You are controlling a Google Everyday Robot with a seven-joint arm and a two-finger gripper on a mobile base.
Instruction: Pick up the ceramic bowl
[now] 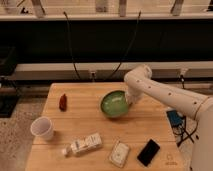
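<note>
Ceramic bowl (114, 104) sits mid-desk (80, 116), seemingly tipped toward the camera, with the tool (130, 98) at its right rim. Whether the tool is clamped on that rim or loose, I cannot tell. The reach looks done; a sure grasp and the lift remain.

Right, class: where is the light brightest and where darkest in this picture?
Camera view: light strongest on the white arm and the pale inside of the ceramic bowl; the pincer, at the bowl's right rim, looks shaded under the arm; the wall behind the table is darkest.
</note>
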